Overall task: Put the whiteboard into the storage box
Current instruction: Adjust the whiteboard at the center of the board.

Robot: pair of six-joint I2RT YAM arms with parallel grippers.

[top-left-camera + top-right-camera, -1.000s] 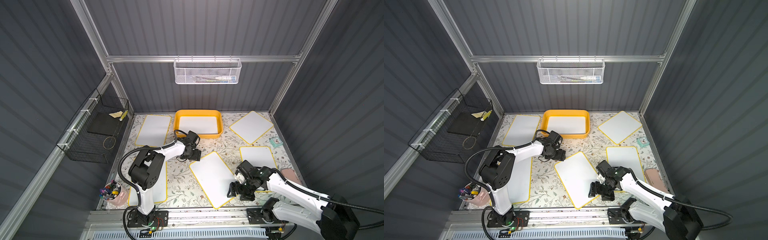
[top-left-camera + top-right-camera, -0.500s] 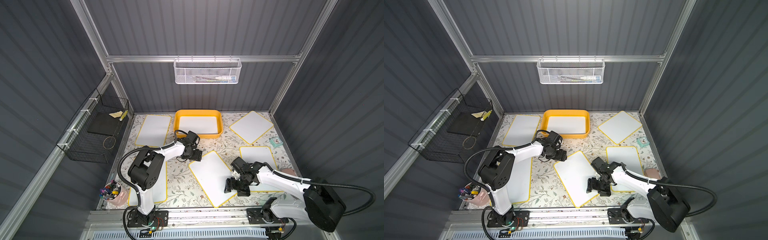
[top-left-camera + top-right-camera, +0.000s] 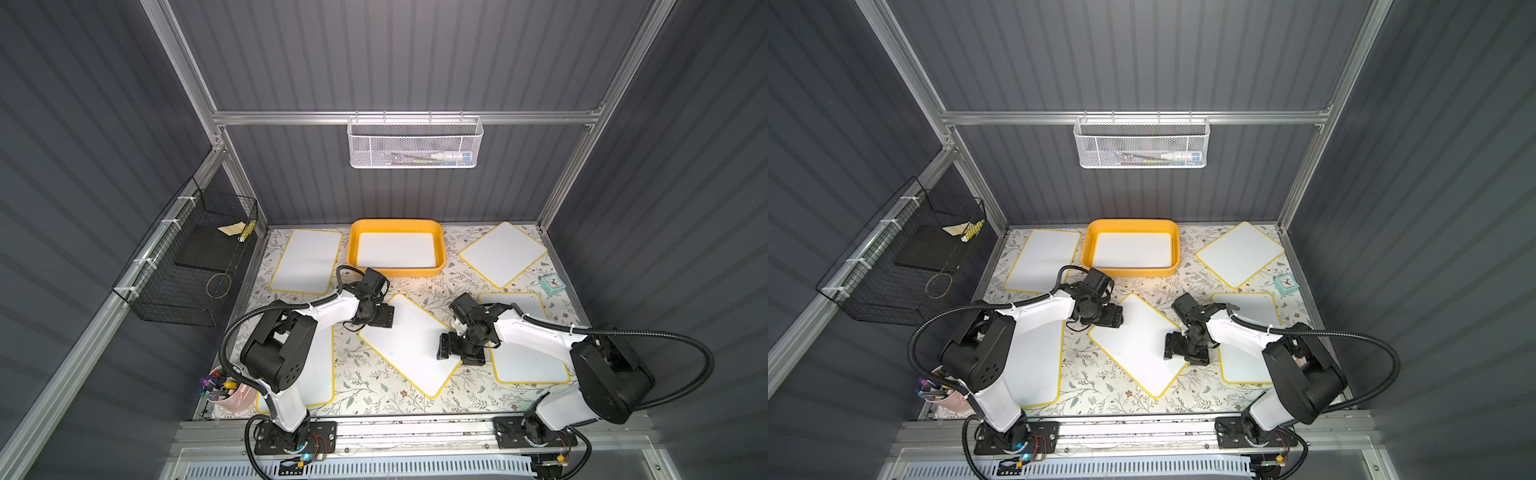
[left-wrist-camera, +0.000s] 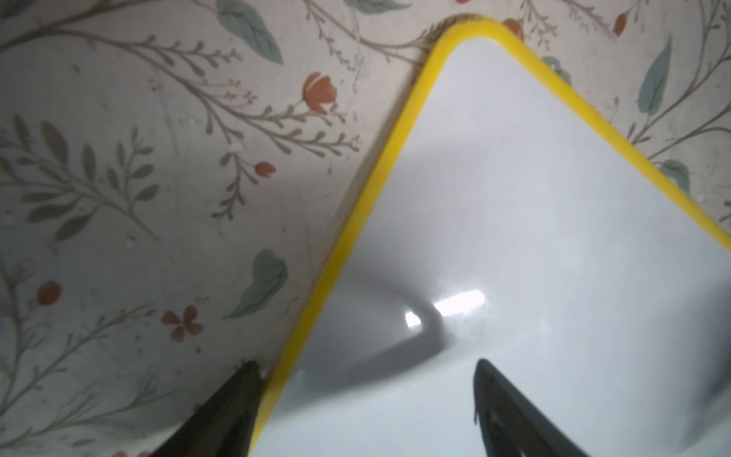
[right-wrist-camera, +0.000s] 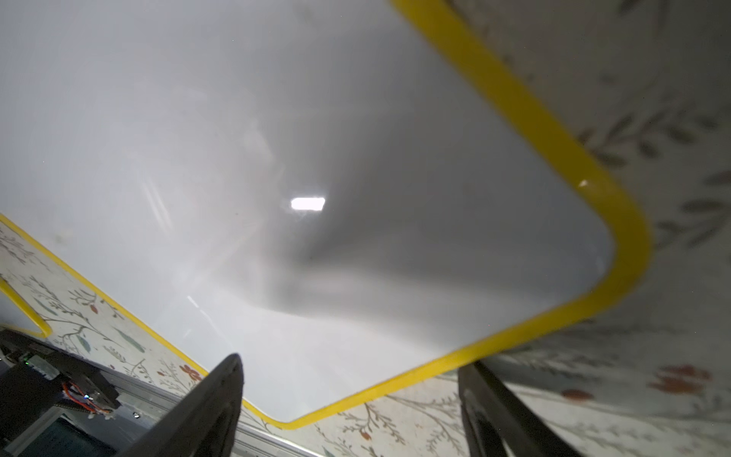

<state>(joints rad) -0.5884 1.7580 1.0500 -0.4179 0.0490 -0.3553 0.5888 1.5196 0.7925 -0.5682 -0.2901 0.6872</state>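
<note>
A white whiteboard point(image 3: 409, 343) with a yellow rim lies turned like a diamond at mid-table. My left gripper point(image 3: 380, 318) stands open at its back-left edge. In the left wrist view one finger point(image 4: 237, 403) is on the mat just outside the rim and the other finger point(image 4: 502, 407) is over the white face. My right gripper point(image 3: 455, 353) is open at the board's right corner, and its fingers point(image 5: 213, 395) straddle the yellow edge. The yellow-orange storage box point(image 3: 397, 272) stands at the back centre with one whiteboard point(image 3: 397, 249) lying inside it.
More whiteboards lie at the back left point(image 3: 307, 262), back right point(image 3: 503, 253), right point(image 3: 523, 340) and front left point(image 3: 320, 370). A small clock point(image 3: 552, 283) sits at the right edge and a pink cup of markers point(image 3: 226, 390) at the front left. A black wire basket point(image 3: 195, 266) and a white mesh basket point(image 3: 413, 143) hang on the walls.
My right gripper has moved back and to the left, and the middle whiteboard has slid that way with it, towards the left gripper. The left arm has barely moved.
</note>
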